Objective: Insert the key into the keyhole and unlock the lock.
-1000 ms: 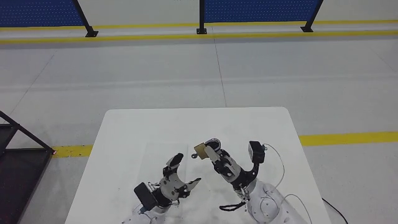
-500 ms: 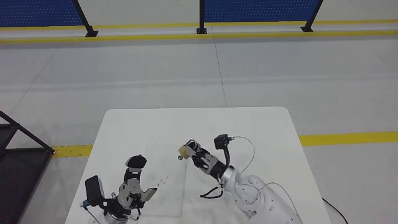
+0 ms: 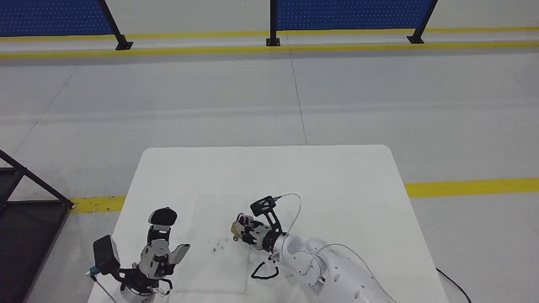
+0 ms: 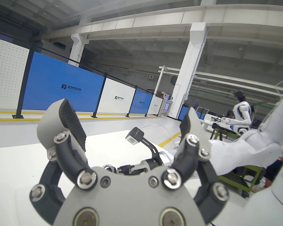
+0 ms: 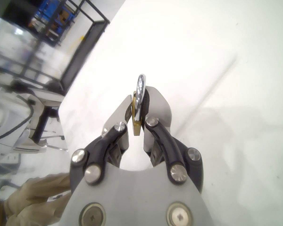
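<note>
Brass padlock (image 5: 136, 125) with a chrome shackle (image 5: 140, 86) is clamped between the jaws of the right gripper (image 5: 141, 96), above the near middle part of the white table (image 5: 202, 36); whether it touches the surface, I cannot tell. The left gripper (image 4: 127, 110) is near the table's left front corner, well apart from the padlock, with its jaws spread wide.

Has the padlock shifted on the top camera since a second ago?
Yes. The padlock, clamped in the right gripper, has travelled toward the near edge of the table and toward its left side.
</note>
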Motion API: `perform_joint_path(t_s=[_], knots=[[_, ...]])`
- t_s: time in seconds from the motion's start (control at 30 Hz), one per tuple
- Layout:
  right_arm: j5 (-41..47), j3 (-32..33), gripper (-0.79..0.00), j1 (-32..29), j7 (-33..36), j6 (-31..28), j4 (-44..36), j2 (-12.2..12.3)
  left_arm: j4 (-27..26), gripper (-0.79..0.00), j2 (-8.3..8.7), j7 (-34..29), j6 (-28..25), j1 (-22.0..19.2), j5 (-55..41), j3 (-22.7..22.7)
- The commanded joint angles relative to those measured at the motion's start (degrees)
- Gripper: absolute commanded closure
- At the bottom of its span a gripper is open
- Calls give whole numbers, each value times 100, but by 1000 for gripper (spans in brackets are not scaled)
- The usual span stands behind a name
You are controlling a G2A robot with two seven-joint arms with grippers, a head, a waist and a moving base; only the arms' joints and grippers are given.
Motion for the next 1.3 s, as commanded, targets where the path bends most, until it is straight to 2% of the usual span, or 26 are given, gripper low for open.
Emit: perform_joint_path(t_s=[0.0, 0.07, 0.1, 0.2, 0.23, 0.27, 0.6, 0.8, 1.0, 1.27], knots=[[45, -101, 0, 60, 132, -39, 110, -48, -1, -785, 0, 0, -1, 0, 0, 0], [40, -164, 0, 114, 171, -21, 185, -87, -1, -785, 0, 0, -1, 0, 0, 0], [-28, -196, -58, 144, 138, 14, 224, -104, -1, -785, 0, 0, -1, 0, 0, 0], [-133, -276, -388, 189, 84, 60, 312, -150, -1, -785, 0, 0, -1, 0, 0, 0], [-163, -295, -634, 194, 64, 69, 328, -161, -1, -785, 0, 0, -1, 0, 0, 0], [-208, -316, -785, 194, 47, 79, 335, -169, -1, -785, 0, 0, -1, 0, 0, 0], [-676, -280, -785, 1, -98, 202, -10, -120, -1, -785, 0, 0, -1, 0, 0, 0], [-1213, -42, -785, -401, -153, 339, -689, 67, -1, -785, 0, 0, -1, 0, 0, 0], [-1770, 452, -785, -1086, -361, 187, -1753, 364, -1, -785, 0, 0, -1, 0, 0, 0], [-2347, 1627, -785, -2699, -1039, -941, -3494, 898, -1, -785, 0, 0, -1, 0, 0, 0]])
